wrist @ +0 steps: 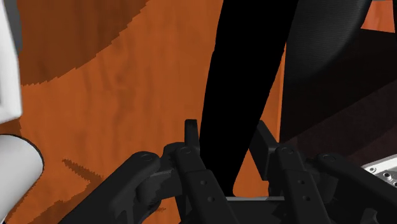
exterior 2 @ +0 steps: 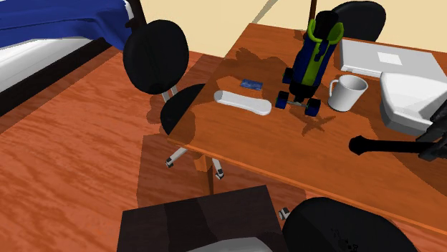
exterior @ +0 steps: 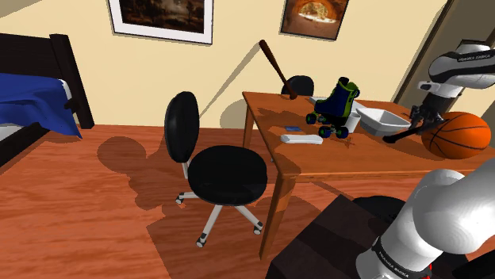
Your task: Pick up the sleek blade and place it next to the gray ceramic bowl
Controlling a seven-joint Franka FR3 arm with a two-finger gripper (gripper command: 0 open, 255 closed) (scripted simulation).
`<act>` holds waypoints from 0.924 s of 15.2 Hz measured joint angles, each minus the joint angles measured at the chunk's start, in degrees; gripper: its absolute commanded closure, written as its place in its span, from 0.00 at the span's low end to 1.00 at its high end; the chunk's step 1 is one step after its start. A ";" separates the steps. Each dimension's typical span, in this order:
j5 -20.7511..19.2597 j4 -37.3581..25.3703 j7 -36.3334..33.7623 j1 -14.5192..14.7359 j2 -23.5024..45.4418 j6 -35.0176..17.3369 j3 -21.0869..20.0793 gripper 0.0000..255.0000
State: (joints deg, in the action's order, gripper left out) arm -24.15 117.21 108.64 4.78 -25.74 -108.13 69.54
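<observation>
A long all-black knife (wrist: 245, 76) is clasped between my gripper's (wrist: 227, 149) two fingers and sticks out ahead of them over the brown wooden table (wrist: 114, 108). In the shoulder view the gripper (exterior: 418, 123) holds the knife (exterior: 397, 135) just off the table, between the pale grey bowl (exterior: 381, 119) and the basketball (exterior: 456, 132). In the second exterior view the knife (exterior 2: 387, 147) points towards that view's left from the gripper (exterior 2: 435, 143), in front of the bowl (exterior 2: 412, 100).
On the table (exterior: 349, 158) stand a blue-green roller skate (exterior: 336, 107), a white mug (exterior 2: 348, 91), a flat white box (exterior 2: 387, 61), a white oblong remote-like thing (exterior 2: 243, 102) and a small blue item (exterior 2: 251, 84). A baseball bat (exterior: 277, 67) leans at the far end. A black office chair (exterior: 214, 166) is beside the table.
</observation>
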 measured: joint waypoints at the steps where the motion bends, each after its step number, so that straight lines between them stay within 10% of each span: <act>1: -0.04 0.52 0.05 0.28 0.17 -0.77 0.60 1.00; 14: -0.90 7.49 0.13 4.15 2.12 -10.77 8.18 1.00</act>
State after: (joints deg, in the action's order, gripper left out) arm -25.05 124.71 108.77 8.94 -23.61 -118.89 77.72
